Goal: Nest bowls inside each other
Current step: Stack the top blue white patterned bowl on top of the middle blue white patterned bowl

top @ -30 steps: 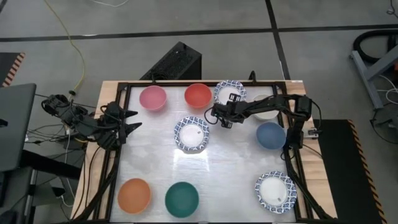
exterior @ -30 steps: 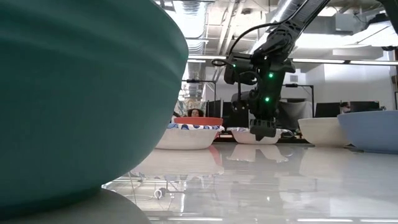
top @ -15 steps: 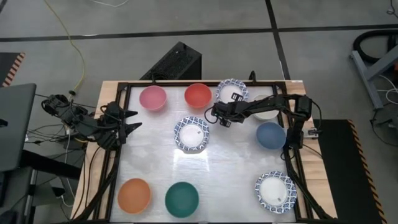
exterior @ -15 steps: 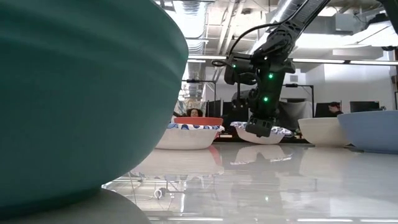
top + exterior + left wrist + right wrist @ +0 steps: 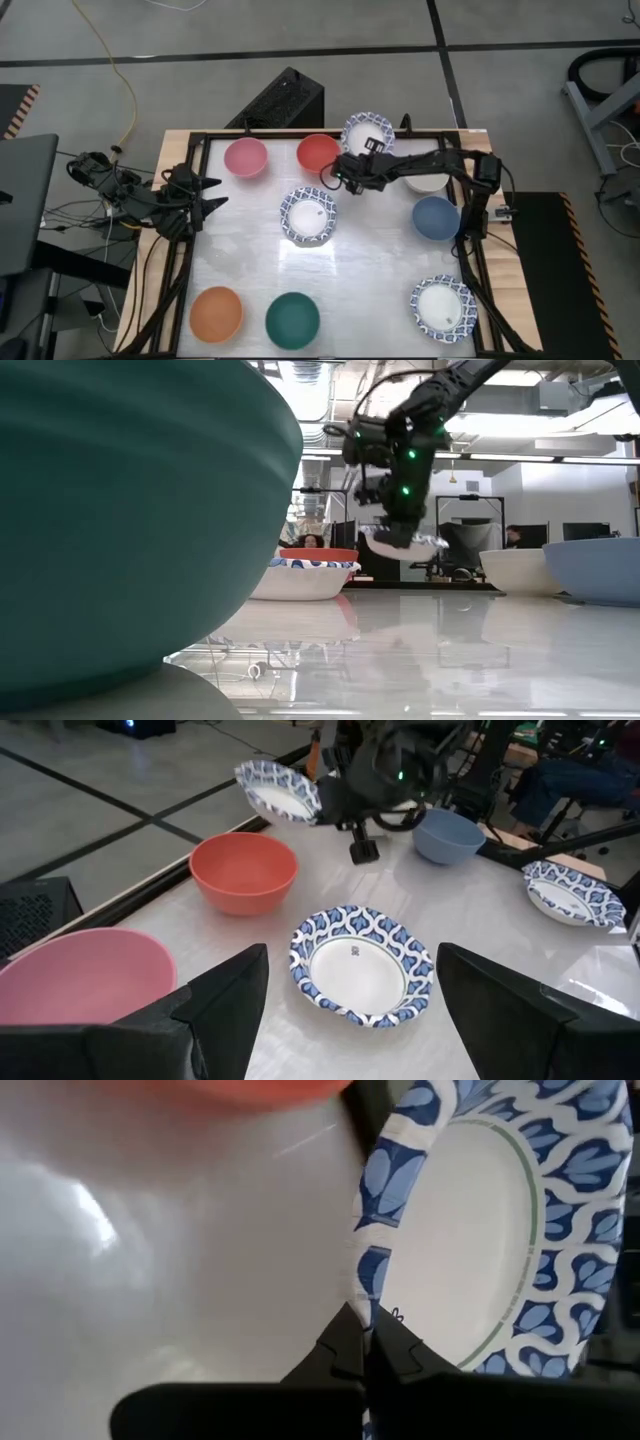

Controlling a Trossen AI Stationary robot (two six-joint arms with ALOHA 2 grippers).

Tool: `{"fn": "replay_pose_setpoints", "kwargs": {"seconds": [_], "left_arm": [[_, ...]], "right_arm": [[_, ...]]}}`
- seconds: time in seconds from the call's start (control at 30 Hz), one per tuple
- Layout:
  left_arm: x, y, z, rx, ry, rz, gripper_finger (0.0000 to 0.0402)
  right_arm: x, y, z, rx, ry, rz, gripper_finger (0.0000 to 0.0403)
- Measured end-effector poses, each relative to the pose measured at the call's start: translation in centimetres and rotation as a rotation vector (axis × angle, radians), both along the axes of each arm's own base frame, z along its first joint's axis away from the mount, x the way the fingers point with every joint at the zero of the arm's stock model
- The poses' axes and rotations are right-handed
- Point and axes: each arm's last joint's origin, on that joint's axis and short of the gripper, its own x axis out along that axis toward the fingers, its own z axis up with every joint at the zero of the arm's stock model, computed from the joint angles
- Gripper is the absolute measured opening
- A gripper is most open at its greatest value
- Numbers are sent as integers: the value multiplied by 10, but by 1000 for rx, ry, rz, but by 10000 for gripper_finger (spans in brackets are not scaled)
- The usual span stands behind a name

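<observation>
My right gripper (image 5: 350, 165) is shut on a white bowl with a blue-patterned rim (image 5: 368, 133) above the table's far middle, between the red bowl (image 5: 318, 152) and the cream bowl (image 5: 430, 183). The low view shows this bowl (image 5: 402, 546) in the air under the gripper (image 5: 388, 536). A second patterned bowl (image 5: 308, 215) rests on its base mid-table, and a third (image 5: 443, 306) at the near right. Pink (image 5: 245, 157), dark blue (image 5: 436, 217), orange (image 5: 216, 312) and dark green (image 5: 292, 318) bowls stand apart. My left gripper (image 5: 212, 196) waits open at the left edge. My right gripper pinches the patterned bowl's rim (image 5: 366, 1295) on the bowl's near-left side, one finger inside the bowl and one outside. The fingers slant down from the table's right. The bowl (image 5: 280, 792) is lifted clear of the table and tilted.
The table has a black frame (image 5: 200, 140) along its edges. The right arm (image 5: 440, 165) reaches over the cream bowl. Bare table lies between the middle patterned bowl and the near row of bowls. In the low view the dark green bowl (image 5: 120, 510) fills the foreground.
My right gripper has taken hold of the far patterned bowl's rim and risen. The bowl stood on the table; first one side tipped up, and now it hangs tilted and clear of the surface.
</observation>
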Motion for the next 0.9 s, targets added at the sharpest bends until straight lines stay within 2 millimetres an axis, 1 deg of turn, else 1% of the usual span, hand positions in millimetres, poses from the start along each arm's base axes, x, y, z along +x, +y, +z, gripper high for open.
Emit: {"fn": "replay_pose_setpoints", "kwargs": {"seconds": [0.2,0.4,0.53,0.63,0.77,0.9], "left_arm": [[-1,0,-2,11,20,1,279],[-1,0,-2,10,20,1,279],[-1,0,-2,7,19,2,279],[-1,0,-2,6,18,2,279],[-1,0,-2,6,18,3,279],[-1,0,-2,7,18,3,279]], "right_arm": [[15,-5,36,-73,-12,44,8],[31,1,71,-120,-50,127,7],[40,13,87,-140,-61,196,9],[45,25,95,-154,-58,251,9],[51,43,100,-175,-28,345,9],[55,64,101,-205,77,486,9]]}}
